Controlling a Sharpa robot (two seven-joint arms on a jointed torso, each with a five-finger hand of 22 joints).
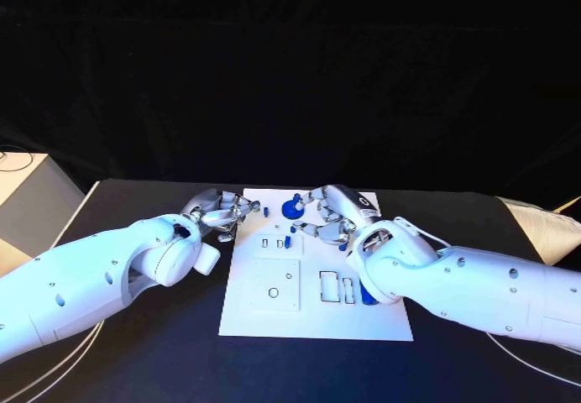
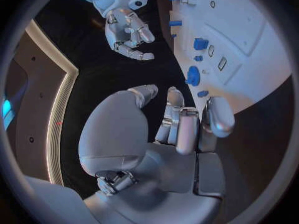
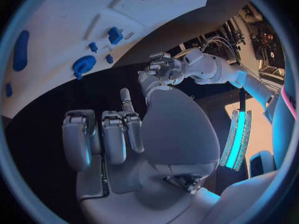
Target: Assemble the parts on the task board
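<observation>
Left hand (image 1: 221,210) raised at the task board's far left corner, fingers loosely curled and a little apart, nothing between them; same seen from the left wrist (image 2: 181,129), fingertips reaching just over the board's edge near a small blue part (image 2: 203,93). Right hand (image 1: 329,217) hovering above the far right part of the task board (image 1: 312,323), fingers bent but parted, holding nothing; confirmed from the right wrist (image 3: 115,134), where fingers stand side by side with empty space in front.

Between the two hands, on the far end of the board, a round blue part (image 1: 292,206), with a smaller blue piece (image 1: 266,212) just beside it toward the left hand. Nearer the middle, two small slots and a blue peg (image 1: 288,243). On the near half, a raised square panel with a hole (image 1: 274,285) and, toward the right edge, rectangular recesses beside a long blue part (image 1: 350,292), partly hidden by the right arm. Board lying in the middle of the black desk (image 1: 145,353).
</observation>
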